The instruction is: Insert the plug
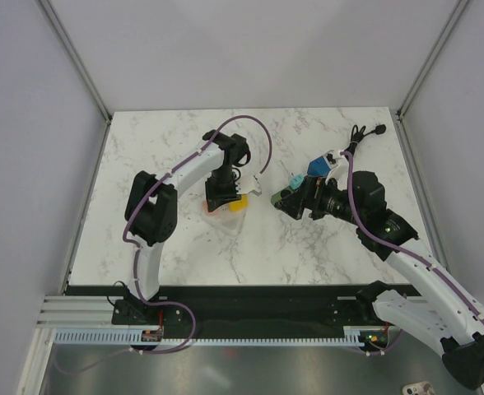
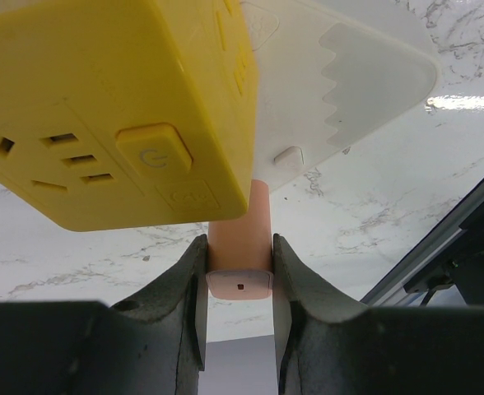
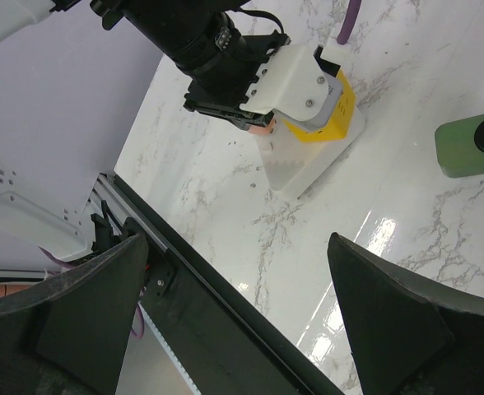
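A white marble-patterned bench [image 1: 250, 255] sits enclosed by 3 plain pale grey walls [image 1: 250, 49], with 2 metal posts [image 1: 72, 55] in the far corners. Bright glare [image 2: 464, 102] streaks its glossy top.

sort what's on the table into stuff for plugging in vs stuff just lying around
For the job: yellow socket cube on its white base; pink handle held in the left gripper; black plug cord, far right.
Lying about: green block; small teal piece.
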